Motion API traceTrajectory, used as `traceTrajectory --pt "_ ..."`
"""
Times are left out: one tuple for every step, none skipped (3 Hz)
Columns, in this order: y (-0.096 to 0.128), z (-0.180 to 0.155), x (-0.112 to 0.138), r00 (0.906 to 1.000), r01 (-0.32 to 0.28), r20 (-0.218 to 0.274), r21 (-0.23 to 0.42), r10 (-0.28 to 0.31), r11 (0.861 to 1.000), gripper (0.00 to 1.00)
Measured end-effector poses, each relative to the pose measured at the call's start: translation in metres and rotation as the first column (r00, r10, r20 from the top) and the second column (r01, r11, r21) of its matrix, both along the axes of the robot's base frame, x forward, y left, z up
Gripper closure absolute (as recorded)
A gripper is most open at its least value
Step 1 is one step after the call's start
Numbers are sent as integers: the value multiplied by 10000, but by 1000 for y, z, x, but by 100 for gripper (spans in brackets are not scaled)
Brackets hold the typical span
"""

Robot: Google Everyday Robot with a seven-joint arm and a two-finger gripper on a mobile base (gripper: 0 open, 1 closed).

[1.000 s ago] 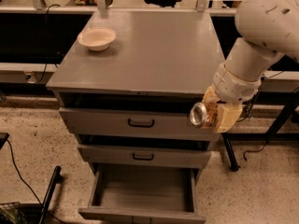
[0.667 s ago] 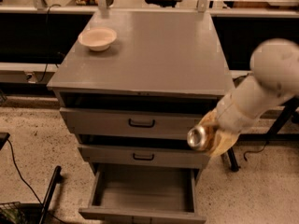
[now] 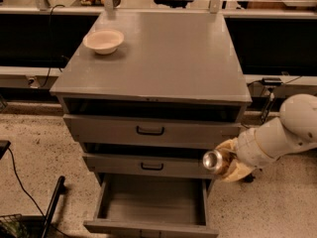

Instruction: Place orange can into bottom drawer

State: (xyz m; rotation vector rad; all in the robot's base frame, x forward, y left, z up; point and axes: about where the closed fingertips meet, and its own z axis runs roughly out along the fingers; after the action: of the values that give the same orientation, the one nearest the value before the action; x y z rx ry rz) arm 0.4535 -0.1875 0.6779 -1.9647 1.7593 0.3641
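Note:
The orange can (image 3: 215,160) shows its silver end toward the camera and is held at the right front corner of the cabinet, level with the middle drawer. My gripper (image 3: 227,161) is shut on the can; its yellowish fingers (image 3: 237,171) wrap it, and the white arm reaches in from the right. The bottom drawer (image 3: 151,202) is pulled open below and left of the can, its plain grey inside bare. The can hangs above the drawer's right rim.
A beige bowl (image 3: 103,40) sits at the back left of the grey cabinet top (image 3: 163,53). The two upper drawers with black handles (image 3: 150,131) are slightly ajar. A black cable and a black bar (image 3: 52,207) lie on the speckled floor at left.
The arm has lowered and drawn back to the right. The can has dropped from top-drawer height to middle-drawer height, nearer the open bottom drawer.

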Motion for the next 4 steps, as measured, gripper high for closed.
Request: traceTrajectory --pt "3 1 1 10000 -89 -20 -28 89 10000 100" --pt "12 -33 12 9987 346 -399 376 -331 9987 100" --pt "41 -151 1 9776 1731 -1488 1669 -1488 9707 100" --pt "60 -213 6 9676 2432 -1239 2248 -2199 9436 100"
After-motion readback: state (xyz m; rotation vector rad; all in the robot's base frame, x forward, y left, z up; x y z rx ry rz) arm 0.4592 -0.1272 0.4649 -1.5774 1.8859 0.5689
